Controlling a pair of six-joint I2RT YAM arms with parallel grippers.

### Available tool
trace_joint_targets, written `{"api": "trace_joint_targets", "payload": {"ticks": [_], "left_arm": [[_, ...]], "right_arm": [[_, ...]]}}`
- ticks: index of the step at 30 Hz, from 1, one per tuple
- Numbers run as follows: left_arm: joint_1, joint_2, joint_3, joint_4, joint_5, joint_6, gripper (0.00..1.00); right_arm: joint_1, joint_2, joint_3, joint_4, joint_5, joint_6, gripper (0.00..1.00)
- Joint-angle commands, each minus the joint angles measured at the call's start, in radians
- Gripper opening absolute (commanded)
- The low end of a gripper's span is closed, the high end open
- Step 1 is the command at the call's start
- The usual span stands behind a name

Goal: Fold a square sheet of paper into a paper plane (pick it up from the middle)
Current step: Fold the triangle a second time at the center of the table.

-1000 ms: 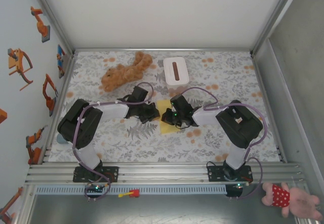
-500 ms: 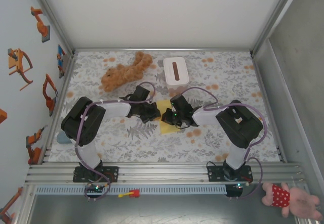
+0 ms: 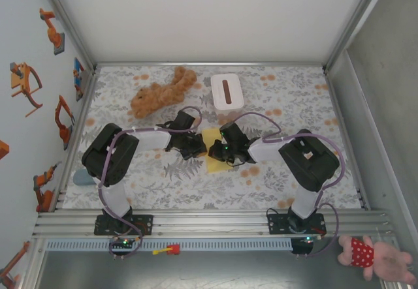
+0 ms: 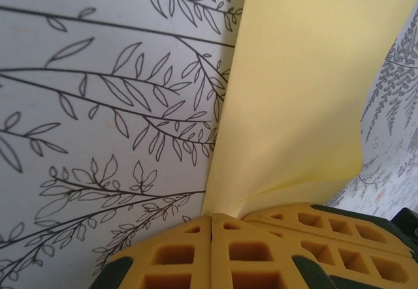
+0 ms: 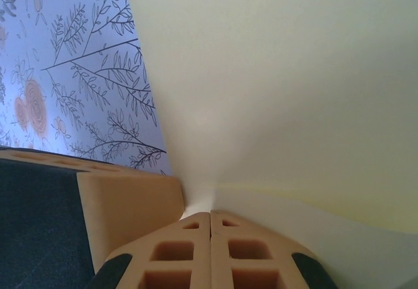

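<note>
Thin, light, floppy square sheet of paper (image 3: 213, 136) at the middle of the tabletop (image 3: 294, 100), left gripper (image 4: 212, 220) and right gripper (image 5: 210, 216) both clamped on it; likely creases and tears easily, so pinch near the middle, no tugging apart.

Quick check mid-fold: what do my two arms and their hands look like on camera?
The left arm and right arm have white links, bulky black joints and looping purple cables. The left hand and right hand have orange-yellow fingers with rectangular grid pockets.
</note>
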Motion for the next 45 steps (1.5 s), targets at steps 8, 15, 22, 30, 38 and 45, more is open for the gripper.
{"api": "trace_joint_targets", "payload": {"ticks": [8, 15, 22, 30, 38, 45], "left_arm": [[-0.001, 0.052, 0.015, -0.086, -0.027, 0.038, 0.00], [-0.001, 0.054, 0.019, -0.095, -0.024, 0.049, 0.00], [-0.001, 0.053, 0.020, -0.100, -0.026, 0.049, 0.00], [-0.001, 0.032, 0.032, -0.099, -0.017, 0.055, 0.00], [-0.006, -0.092, 0.000, -0.053, -0.017, 0.035, 0.09], [-0.056, -0.198, -0.098, 0.013, -0.012, -0.011, 0.14]], "right_arm": [[-0.004, -0.041, -0.018, -0.032, 0.073, -0.013, 0.00], [-0.019, -0.045, -0.018, -0.020, 0.093, -0.013, 0.00], [-0.037, -0.053, -0.024, -0.024, 0.097, -0.022, 0.00], [-0.041, -0.035, -0.061, -0.050, 0.127, -0.003, 0.00], [-0.040, -0.008, -0.120, -0.026, 0.155, 0.055, 0.00], [-0.041, 0.013, -0.145, 0.011, 0.162, 0.093, 0.00]]}}
